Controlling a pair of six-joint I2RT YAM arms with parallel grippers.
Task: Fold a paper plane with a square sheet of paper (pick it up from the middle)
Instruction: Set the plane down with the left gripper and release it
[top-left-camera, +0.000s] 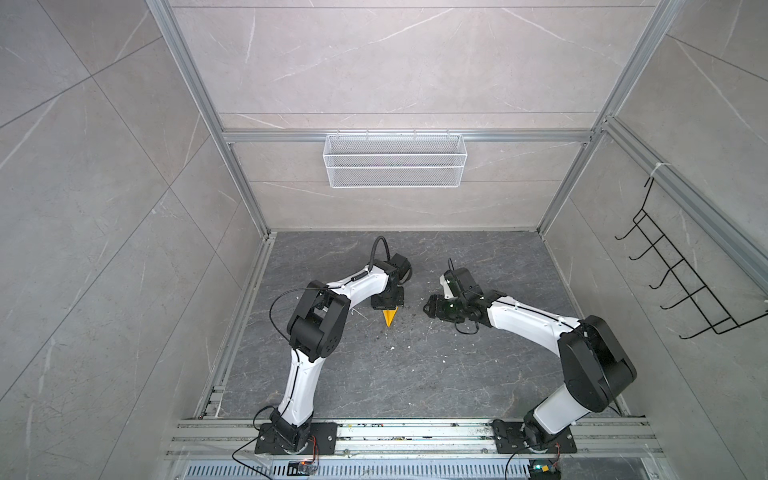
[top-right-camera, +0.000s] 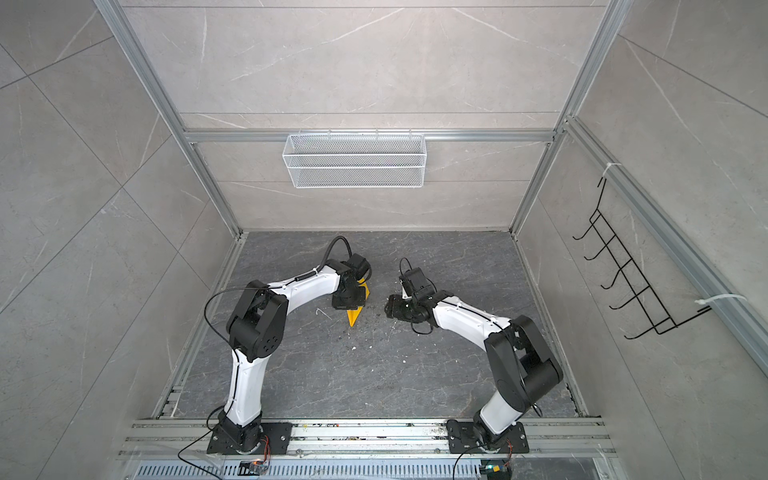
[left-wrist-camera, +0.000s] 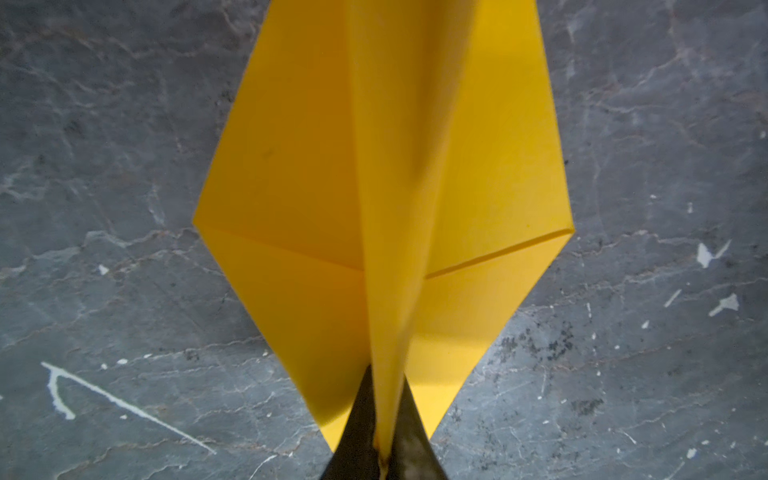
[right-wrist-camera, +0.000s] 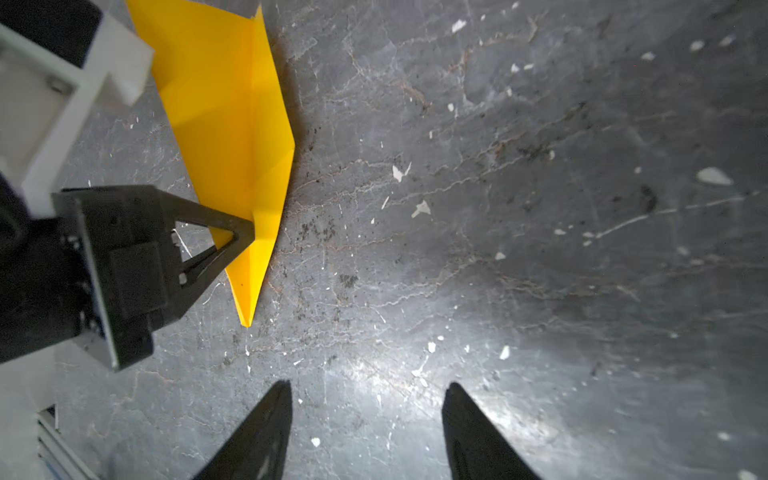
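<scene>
I am watching the left arm arching in over the middle of both top views, wrist pointing down, the left gripper (left-wrist-camera: 384, 407) clamping the centre fold of the paper plane (top-left-camera: 390, 319), whose nose is pointing toward the lower edge. The right arm is reaching in from the right, the right gripper (right-wrist-camera: 368, 388) standing open near the plane, above the tabletop (top-left-camera: 415, 374).

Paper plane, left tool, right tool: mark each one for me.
paper plane (right-wrist-camera: 224, 124), right wrist view, on the flat wing panel.
left tool (left-wrist-camera: 386, 399), left wrist view, where the shut tips pinch the centre fold.
right tool (right-wrist-camera: 369, 385), right wrist view, gap midway between the open tips.
</scene>
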